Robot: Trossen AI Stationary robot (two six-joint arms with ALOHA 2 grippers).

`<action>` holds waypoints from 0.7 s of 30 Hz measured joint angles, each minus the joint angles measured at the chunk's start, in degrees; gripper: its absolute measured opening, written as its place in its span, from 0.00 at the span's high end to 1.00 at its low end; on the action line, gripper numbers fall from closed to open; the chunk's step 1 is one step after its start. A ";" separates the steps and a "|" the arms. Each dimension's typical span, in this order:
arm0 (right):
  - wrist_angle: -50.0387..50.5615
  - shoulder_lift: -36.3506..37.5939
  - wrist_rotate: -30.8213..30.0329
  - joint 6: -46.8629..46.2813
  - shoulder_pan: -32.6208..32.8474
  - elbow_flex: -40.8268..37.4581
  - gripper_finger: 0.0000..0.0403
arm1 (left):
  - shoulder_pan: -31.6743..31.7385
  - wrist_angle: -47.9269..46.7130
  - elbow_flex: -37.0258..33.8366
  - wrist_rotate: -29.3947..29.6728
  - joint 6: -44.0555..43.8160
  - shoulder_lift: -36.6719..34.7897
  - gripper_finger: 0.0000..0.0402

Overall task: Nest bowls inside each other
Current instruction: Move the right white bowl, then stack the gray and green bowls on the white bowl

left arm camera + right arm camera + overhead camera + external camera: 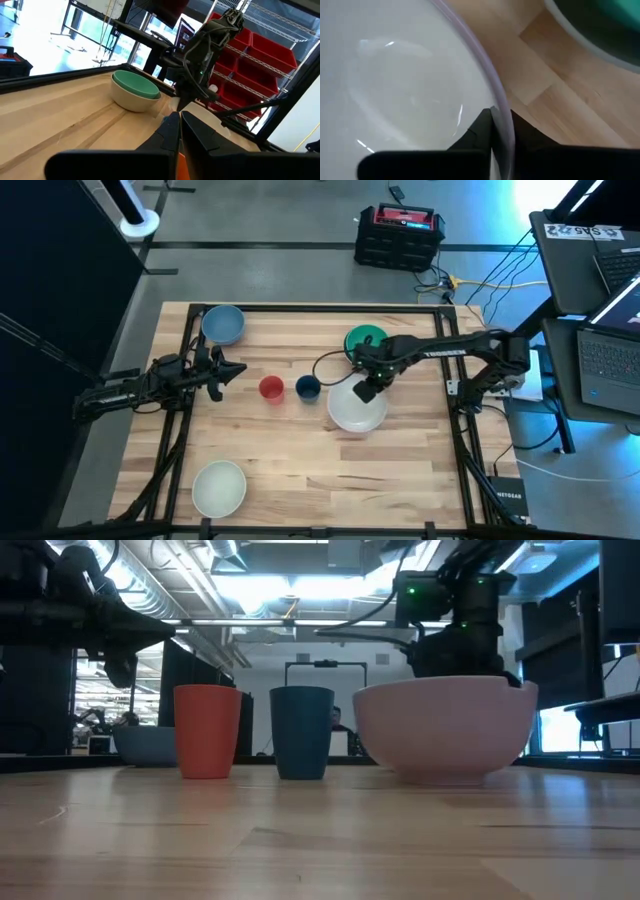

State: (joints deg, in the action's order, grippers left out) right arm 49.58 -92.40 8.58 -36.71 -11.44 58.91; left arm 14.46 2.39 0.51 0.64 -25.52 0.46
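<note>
The table (300,480) holds the bowls spread apart: a light blue bowl (223,324) at the far left, a pale bowl (219,487) near the front left, and a bowl green inside and white outside at the far side, right of centre. A wide white bowl (355,408) sits just in front of that bowl. The right gripper (366,390) pinches its far rim, one finger inside the wall and one outside, jaws clenched on it.

Likely the step is lifting this bowl; it should go up level, mouth skyward, since a rim grip lets it swing.

It stands upright, axis vertical. The red cup (270,388) and navy cup (307,388) stand close together mid-table. The left gripper (232,370) waits at the left, jaws clenched on nothing.
</note>
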 joint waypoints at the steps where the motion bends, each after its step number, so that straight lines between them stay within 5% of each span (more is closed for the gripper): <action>1: 0.08 -0.08 -0.17 -0.04 0.00 0.13 0.97 | 0.00 0.00 0.00 0.00 0.02 -0.02 1.00; 12: 0.37 0.35 -0.55 -0.17 0.06 0.69 0.62 | 0.00 -0.02 0.00 -0.01 0.07 -0.01 1.00; 21: 3.64 0.55 -4.15 6.18 -3.71 12.65 0.56 | 0.00 -0.26 0.00 0.00 0.20 0.00 1.00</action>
State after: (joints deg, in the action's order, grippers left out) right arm 53.23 -91.84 4.43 -30.52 -15.16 71.56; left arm 14.46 2.14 0.51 0.64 -25.31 0.46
